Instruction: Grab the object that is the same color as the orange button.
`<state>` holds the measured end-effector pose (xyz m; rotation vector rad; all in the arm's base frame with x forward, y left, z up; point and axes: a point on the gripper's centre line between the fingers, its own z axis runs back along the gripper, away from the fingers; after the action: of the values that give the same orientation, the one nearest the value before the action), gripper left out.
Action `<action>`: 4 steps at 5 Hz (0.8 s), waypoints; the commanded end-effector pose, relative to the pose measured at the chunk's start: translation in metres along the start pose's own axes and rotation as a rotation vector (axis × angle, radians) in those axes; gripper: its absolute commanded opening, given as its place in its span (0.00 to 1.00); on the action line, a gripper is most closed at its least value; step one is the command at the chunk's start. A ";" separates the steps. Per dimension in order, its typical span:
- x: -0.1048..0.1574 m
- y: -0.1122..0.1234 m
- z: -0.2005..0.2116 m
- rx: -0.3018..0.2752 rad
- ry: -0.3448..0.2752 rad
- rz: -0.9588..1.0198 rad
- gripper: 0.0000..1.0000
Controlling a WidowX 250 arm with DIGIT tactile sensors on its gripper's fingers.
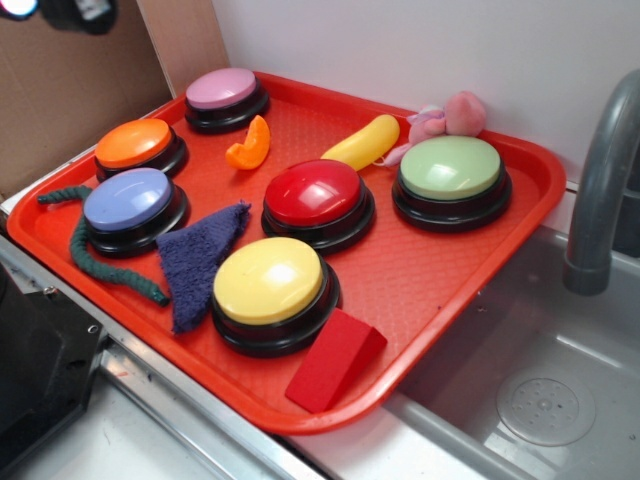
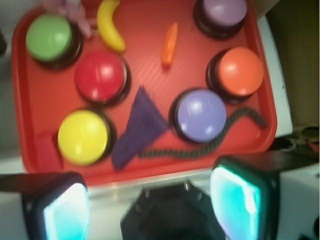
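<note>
We are at the very start of the reach: nothing is held, and in the wrist view our gripper (image 2: 150, 205) hangs high over the near edge of the red tray (image 2: 37, 105), its jaws standing wide apart with only empty space between them. The orange wedge (image 2: 170, 44) lies untouched on the tray floor at about twelve o'clock from us, toward the far side. The orange button (image 2: 240, 70) sits at roughly three o'clock of the wedge, near but apart, which settles the colour match; the purple-pink button (image 2: 222, 12) is at its one o'clock and the yellow banana toy (image 2: 110, 26) at its nine o'clock. In the exterior view the wedge (image 1: 249, 143) rests between the orange button (image 1: 136, 144) and the red button (image 1: 314, 192). As we judge it, the next move calls for travelling forward over the blue button (image 2: 199, 114), lining the jaws across the wedge's narrow width, then descending without brushing its neighbours.
</note>
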<state>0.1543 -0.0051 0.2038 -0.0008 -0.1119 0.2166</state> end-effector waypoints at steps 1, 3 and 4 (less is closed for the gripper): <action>0.073 0.023 -0.057 -0.001 -0.009 0.284 1.00; 0.117 0.038 -0.121 -0.054 -0.091 0.391 1.00; 0.125 0.048 -0.146 -0.072 -0.109 0.403 1.00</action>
<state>0.2781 0.0585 0.0616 -0.0833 -0.1800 0.6081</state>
